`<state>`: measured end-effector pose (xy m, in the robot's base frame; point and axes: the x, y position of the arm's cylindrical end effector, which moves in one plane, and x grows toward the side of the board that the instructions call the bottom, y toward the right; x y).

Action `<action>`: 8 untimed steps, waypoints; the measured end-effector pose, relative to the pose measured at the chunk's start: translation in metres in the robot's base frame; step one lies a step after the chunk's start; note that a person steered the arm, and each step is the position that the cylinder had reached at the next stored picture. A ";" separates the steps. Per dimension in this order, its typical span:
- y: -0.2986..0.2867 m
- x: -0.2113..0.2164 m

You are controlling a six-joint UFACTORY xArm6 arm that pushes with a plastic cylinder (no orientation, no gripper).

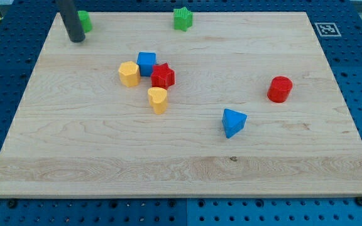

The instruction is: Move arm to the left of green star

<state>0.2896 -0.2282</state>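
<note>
The green star (183,19) sits near the view's top edge of the wooden board, a little right of the middle. My tip (76,40) rests on the board at the view's top left, far to the left of the green star. A second green block (84,21) stands just behind the rod, partly hidden by it; it is a cylinder.
A cluster sits left of centre: a yellow hexagon block (129,73), a blue block (146,63), a red star (163,76) and a yellow block (158,99). A blue triangular block (233,122) and a red cylinder (280,89) lie to the view's right.
</note>
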 end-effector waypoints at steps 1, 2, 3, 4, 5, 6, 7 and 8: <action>0.006 0.000; 0.048 0.003; 0.055 -0.001; 0.075 -0.015; 0.107 -0.023; 0.125 -0.030; 0.125 -0.063; 0.126 -0.086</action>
<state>0.2031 -0.1026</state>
